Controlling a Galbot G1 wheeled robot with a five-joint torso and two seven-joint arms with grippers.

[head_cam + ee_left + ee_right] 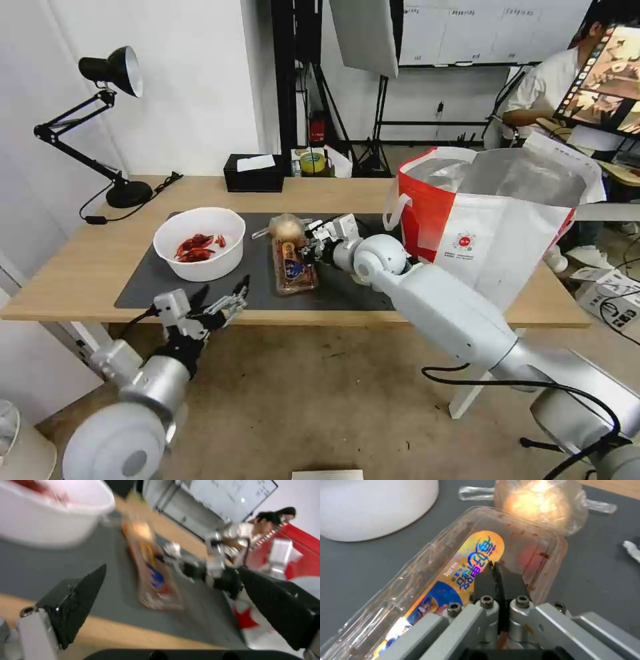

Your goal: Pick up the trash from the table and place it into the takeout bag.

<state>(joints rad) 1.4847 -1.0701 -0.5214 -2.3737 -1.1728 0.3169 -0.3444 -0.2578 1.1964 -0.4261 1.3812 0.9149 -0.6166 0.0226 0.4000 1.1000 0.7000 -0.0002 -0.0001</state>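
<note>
Right gripper [496, 576] clamped on the clear tray's [430, 580] rim on the counter [80, 267], left gripper [223, 300] spread wide near the bowl [199, 243], bag [493, 233] beside.

Light-wood table [87, 267] carries grey mat [153, 283], lamp [127, 193], tissue box [253, 173], perhaps tape [311, 162].

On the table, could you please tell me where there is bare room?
Free: light wood between the lamp base and the bowl. Crowded: mat centre, where the clamshell tray, lump bag and right tool bunch beside the takeout bag.
</note>
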